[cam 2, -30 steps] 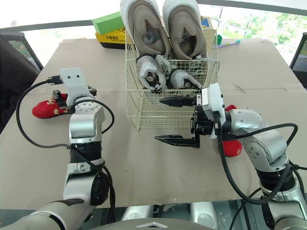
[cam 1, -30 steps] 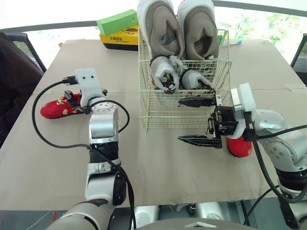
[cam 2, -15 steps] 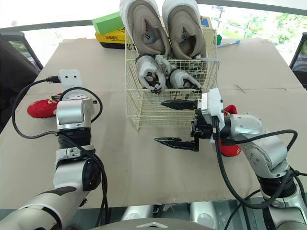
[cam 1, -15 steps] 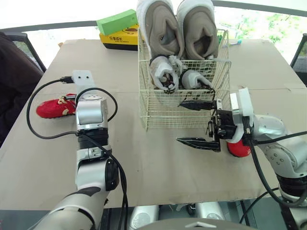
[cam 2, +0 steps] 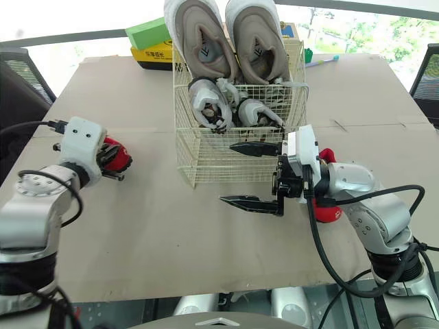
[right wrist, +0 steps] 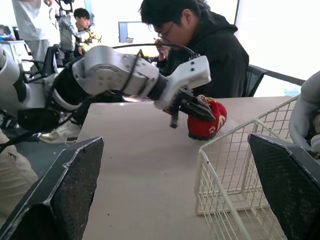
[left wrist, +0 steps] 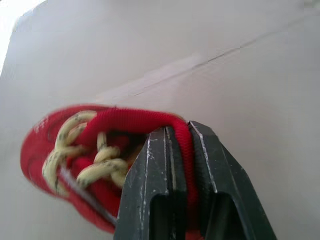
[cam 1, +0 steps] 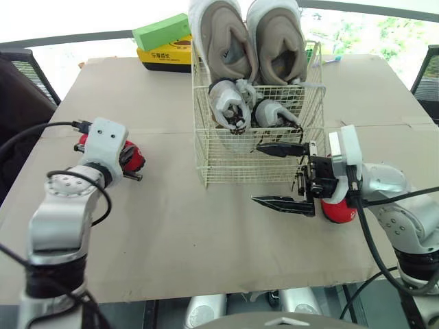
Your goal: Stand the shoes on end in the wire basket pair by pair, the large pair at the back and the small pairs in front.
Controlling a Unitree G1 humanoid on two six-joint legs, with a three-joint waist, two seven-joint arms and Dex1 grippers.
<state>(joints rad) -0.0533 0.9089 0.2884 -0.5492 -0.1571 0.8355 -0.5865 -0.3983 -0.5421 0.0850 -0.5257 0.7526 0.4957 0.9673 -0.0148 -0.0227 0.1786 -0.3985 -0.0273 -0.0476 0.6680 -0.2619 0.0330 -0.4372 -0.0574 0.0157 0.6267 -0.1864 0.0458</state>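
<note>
My left gripper [cam 1: 129,166] is shut on the collar of a small red shoe [cam 1: 133,158] with yellow laces, low over the table's left side. The left wrist view shows both fingers [left wrist: 150,175] clamped on the shoe's red rim [left wrist: 75,145]. My right gripper [cam 1: 280,175] stands open at the front right corner of the white wire basket [cam 1: 206,161], holding nothing. The other red shoe [cam 1: 337,210] lies just behind it. In the basket a large beige pair [cam 1: 223,38] stands at the back and a small grey pair [cam 1: 230,110] in front.
A green box [cam 1: 163,32] on a yellow box [cam 1: 164,58] sits at the table's far edge, left of the basket. A black chair [cam 1: 20,89] stands off the left edge. A person in black [right wrist: 210,45] sits beyond the table in the right wrist view.
My left gripper closed on the red shoe and brought it right, toward the basket, as the arm swung outward. The right arm has barely moved.
</note>
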